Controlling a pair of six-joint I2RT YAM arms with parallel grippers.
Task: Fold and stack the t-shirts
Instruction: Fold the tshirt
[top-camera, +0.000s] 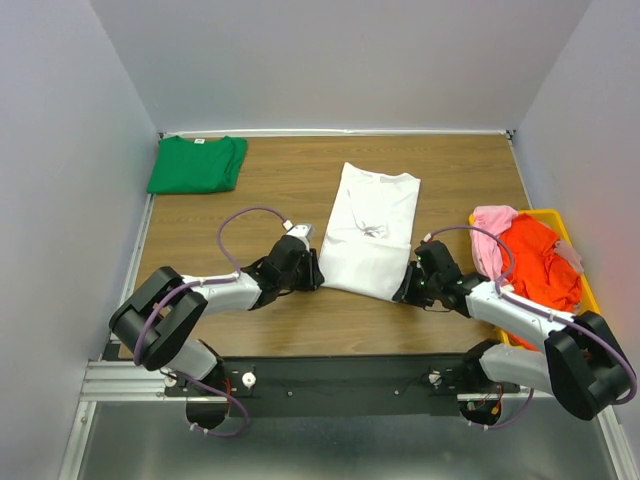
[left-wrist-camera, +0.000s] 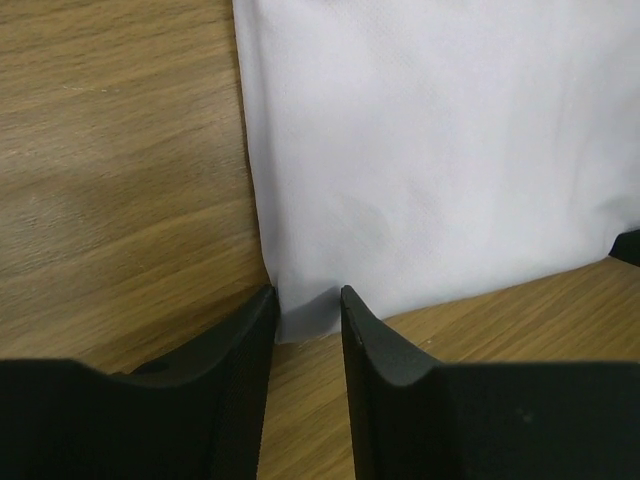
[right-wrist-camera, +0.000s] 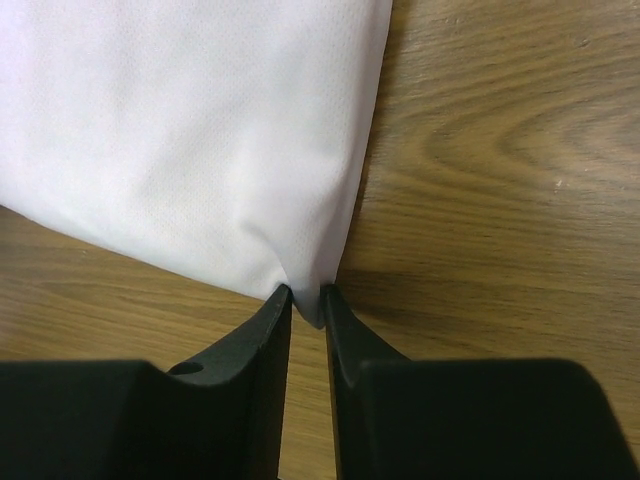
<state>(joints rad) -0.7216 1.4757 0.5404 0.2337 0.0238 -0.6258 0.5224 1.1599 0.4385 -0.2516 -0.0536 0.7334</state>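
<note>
A white t-shirt (top-camera: 370, 225) lies folded into a long strip on the middle of the wooden table. My left gripper (top-camera: 312, 272) is at its near left corner. In the left wrist view the jaws of this gripper (left-wrist-camera: 308, 292) stand apart on either side of that corner of the white t-shirt (left-wrist-camera: 430, 150), which lies between the tips. My right gripper (top-camera: 405, 290) is at the near right corner. The right wrist view shows that gripper (right-wrist-camera: 307, 292) shut on the bunched corner of the white t-shirt (right-wrist-camera: 190, 130). A green t-shirt (top-camera: 197, 165) lies folded at the far left.
A yellow bin (top-camera: 552, 213) at the right edge holds a crumpled orange-red t-shirt (top-camera: 540, 265) and a pink t-shirt (top-camera: 490, 235). Grey walls close in the table on three sides. A metal rail runs along the near edge by the arm bases.
</note>
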